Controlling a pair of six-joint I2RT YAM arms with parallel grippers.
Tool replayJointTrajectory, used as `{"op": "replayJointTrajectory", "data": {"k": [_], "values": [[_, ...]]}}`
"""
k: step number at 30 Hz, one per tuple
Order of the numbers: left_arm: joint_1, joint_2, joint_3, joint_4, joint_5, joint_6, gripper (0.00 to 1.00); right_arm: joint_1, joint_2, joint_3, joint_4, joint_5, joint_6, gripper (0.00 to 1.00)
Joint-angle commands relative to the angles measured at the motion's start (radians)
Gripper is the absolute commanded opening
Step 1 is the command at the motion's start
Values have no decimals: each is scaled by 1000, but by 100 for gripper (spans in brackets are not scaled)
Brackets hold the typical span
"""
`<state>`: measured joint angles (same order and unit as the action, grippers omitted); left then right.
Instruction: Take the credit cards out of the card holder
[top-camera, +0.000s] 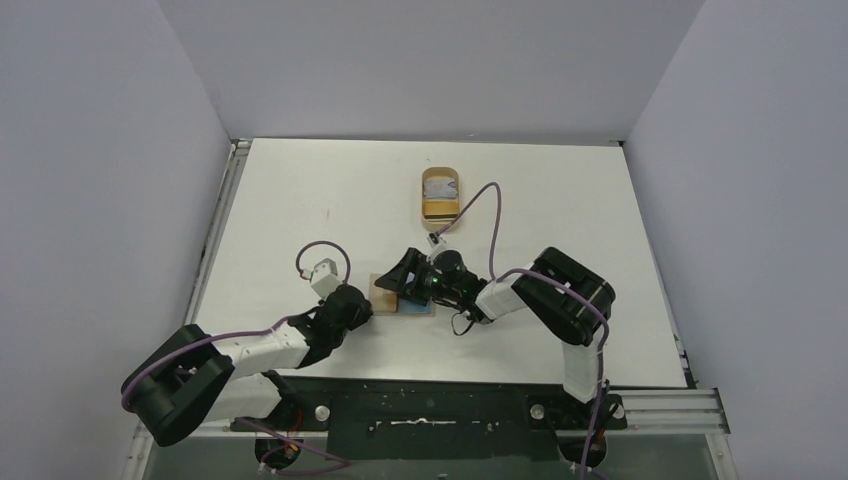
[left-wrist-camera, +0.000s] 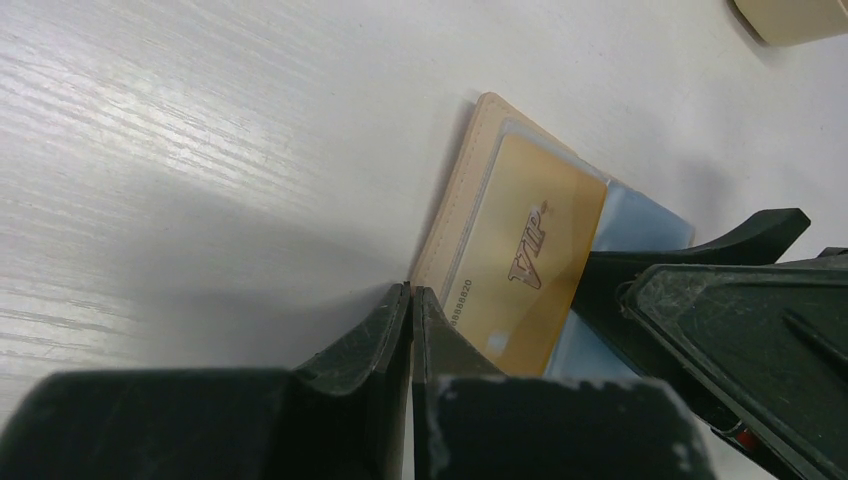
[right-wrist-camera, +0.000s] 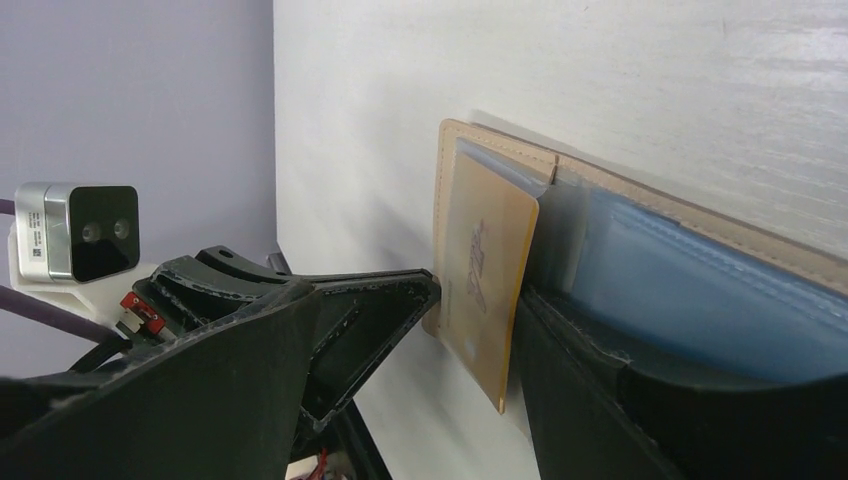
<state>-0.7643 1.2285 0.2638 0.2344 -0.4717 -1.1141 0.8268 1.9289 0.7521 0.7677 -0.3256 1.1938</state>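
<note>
The tan card holder (top-camera: 383, 292) (left-wrist-camera: 465, 190) (right-wrist-camera: 700, 222) lies open and flat on the white table. A gold credit card (left-wrist-camera: 525, 260) (right-wrist-camera: 485, 270) sticks partway out of its left pocket. A light blue credit card (left-wrist-camera: 640, 220) (right-wrist-camera: 700, 300) sits in the panel beside it. My right gripper (top-camera: 405, 275) (right-wrist-camera: 478, 290) is open and straddles the gold card: one fingertip (right-wrist-camera: 425, 285) is at the holder's outer edge, the other finger lies along the card's far long edge. My left gripper (top-camera: 358, 300) (left-wrist-camera: 412, 292) is shut on the holder's edge.
An oval tan dish (top-camera: 439, 193) (left-wrist-camera: 790, 15) with a raised rim stands further back on the table, something pale lying in it. The two arms meet closely over the holder. Grey walls close the table on three sides.
</note>
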Motion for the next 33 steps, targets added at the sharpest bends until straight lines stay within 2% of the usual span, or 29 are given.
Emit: {"op": "replayJointTrajectory", "data": {"k": [1, 13, 33], "values": [[-5, -14, -1, 38, 7, 0, 0, 40, 41, 36, 89, -40, 18, 69], [-4, -16, -1, 35, 7, -1, 0, 75, 81, 114, 51, -79, -4, 71], [-5, -9, 2, 23, -1, -5, 0, 37, -9, 72, 38, -123, -17, 72]]}}
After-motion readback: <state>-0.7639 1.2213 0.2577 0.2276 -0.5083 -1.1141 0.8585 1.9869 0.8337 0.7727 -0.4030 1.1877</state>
